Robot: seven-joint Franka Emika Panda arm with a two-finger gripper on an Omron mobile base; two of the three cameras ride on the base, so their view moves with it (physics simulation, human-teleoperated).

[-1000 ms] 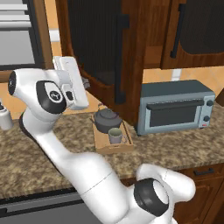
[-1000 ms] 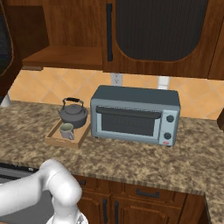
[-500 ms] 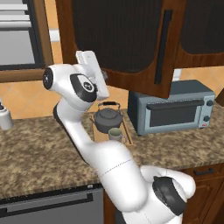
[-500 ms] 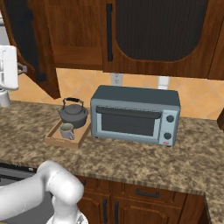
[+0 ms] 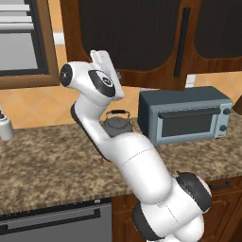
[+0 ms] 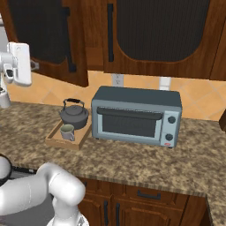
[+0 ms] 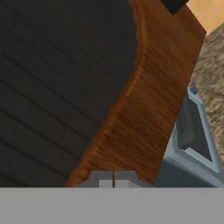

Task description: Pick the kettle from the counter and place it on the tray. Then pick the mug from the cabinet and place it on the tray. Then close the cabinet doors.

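We see the gripper (image 7: 113, 178) closed on nothing, pressed close to the wooden lower edge of a cabinet door (image 7: 144, 100). On the granite counter (image 6: 132, 161), the kettle (image 6: 74, 114) and mug (image 6: 67, 131) sit together in the tray (image 6: 55, 140), just beside the toaster oven (image 6: 137, 115).

I see a kitchen with an orange tiled wall (image 6: 48, 95) at the back. On that wall, near the middle of the right base view, there is a white plug socket (image 6: 117, 80) and a white switch plate (image 6: 164, 83) beside it. A blue-grey toaster oven (image 6: 137, 115) sits in the middle of the frame. Below it, at the bottom, I see brown wooden drawers (image 6: 145, 196) with dark handles. In the left base view, a wood-framed window with a grey blind fills the upper left corner, and a grey dishwasher door (image 5: 52, 227) is at the bottom left. A small white bottle (image 5: 5, 126) stands at the left edge. The light is soft and even.
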